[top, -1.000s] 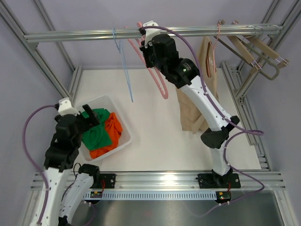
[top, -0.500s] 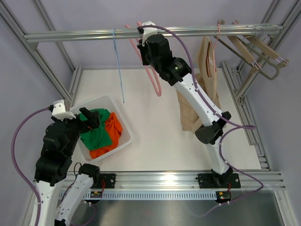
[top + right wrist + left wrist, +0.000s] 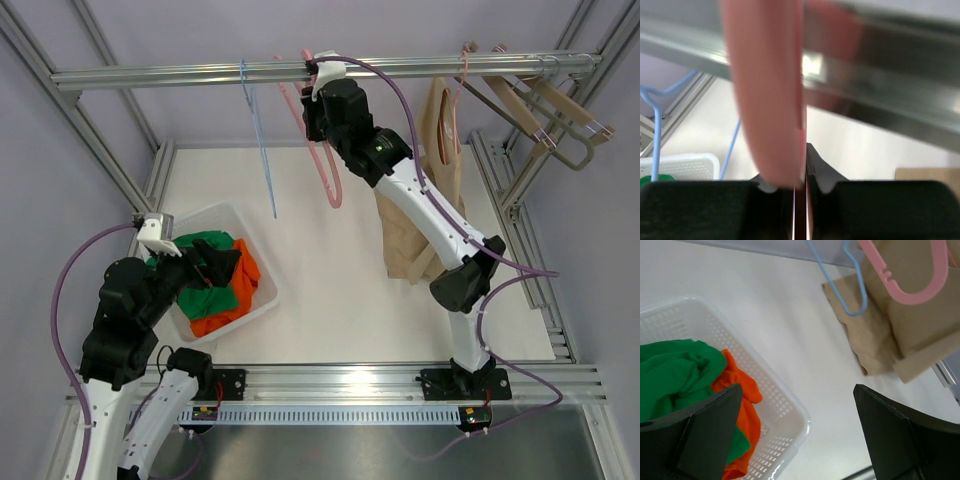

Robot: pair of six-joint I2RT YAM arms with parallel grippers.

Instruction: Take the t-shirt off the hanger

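Observation:
A tan t-shirt hangs from a hanger on the top rail at the right and drapes down to the table. It also shows in the left wrist view. My right gripper is up at the rail, shut on a bare pink hanger, seen close in the right wrist view between the gripper's jaws. My left gripper is open and empty above the white basket; it also shows in the left wrist view.
A thin blue hanger hangs from the rail left of the pink one. The basket holds green cloth and orange cloth. Several wooden hangers hang at the far right.
My right gripper has shifted slightly right along the rail with the pink hanger. My left arm has moved right over the basket. The blue hanger has swung.

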